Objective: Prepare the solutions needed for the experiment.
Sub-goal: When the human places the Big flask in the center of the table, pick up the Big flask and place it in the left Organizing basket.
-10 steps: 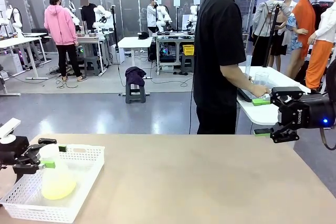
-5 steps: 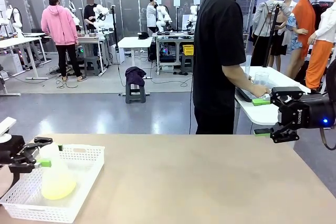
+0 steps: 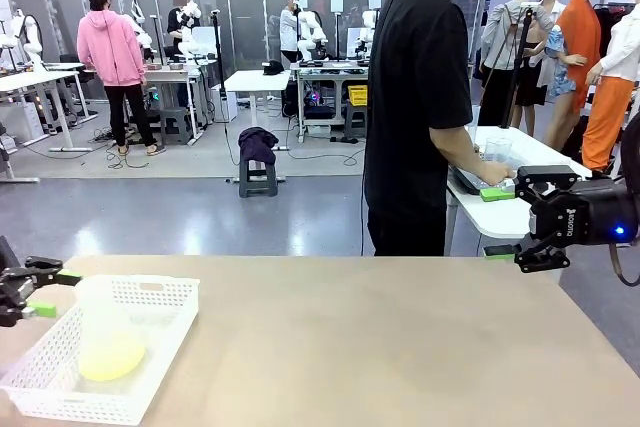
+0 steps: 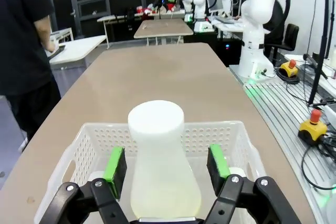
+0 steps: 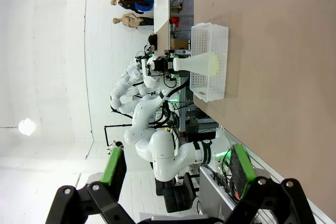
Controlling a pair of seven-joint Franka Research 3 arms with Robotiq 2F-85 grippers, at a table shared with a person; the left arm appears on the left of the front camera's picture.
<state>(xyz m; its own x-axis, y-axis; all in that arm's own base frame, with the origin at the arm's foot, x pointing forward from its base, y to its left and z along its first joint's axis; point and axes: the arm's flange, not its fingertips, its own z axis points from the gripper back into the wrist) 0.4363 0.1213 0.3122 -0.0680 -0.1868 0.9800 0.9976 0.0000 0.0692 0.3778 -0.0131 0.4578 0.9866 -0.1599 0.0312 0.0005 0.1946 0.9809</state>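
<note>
Basket (image 3: 150, 347): white perforated plastic, rectangular, standing at the left end of the tabletop.
Tabletop (image 3: 380, 347): tan, matte, bare across its middle and right.
Person (image 3: 420, 97): in a black T-shirt, standing beyond the far edge, turned toward a white side table (image 3: 520, 187), hands on items there.
Background: a person in a pink hoodie (image 3: 108, 52) at distant benches; dark stool (image 3: 258, 162) on grey floor.
</note>
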